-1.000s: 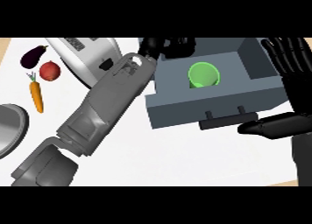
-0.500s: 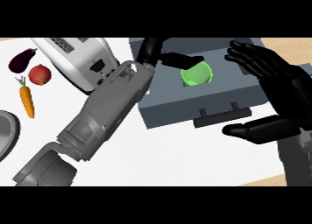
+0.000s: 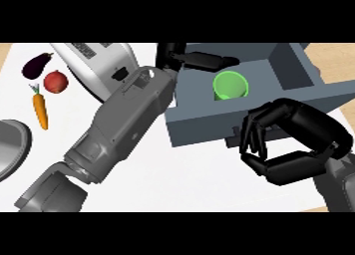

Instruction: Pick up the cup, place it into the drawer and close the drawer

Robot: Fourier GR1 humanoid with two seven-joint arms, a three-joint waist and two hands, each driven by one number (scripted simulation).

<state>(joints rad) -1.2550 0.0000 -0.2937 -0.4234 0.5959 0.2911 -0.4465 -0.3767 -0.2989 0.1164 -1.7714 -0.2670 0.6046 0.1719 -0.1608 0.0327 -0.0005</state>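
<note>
At drawer (image 3: 210, 127) front, right robot hand (image 3: 287, 144) now curled empty, left robot hand (image 3: 191, 60) near cup (image 3: 231, 85).

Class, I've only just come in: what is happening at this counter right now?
The green cup already sits inside the open grey drawer. The robot's left hand hangs over the drawer's back corner, close to the cup but not holding it. The right hand, fingers curled, is at the drawer's front by the handle, probably about to push it shut. A carrot, an eggplant and a red fruit lie untouched at left.
</note>
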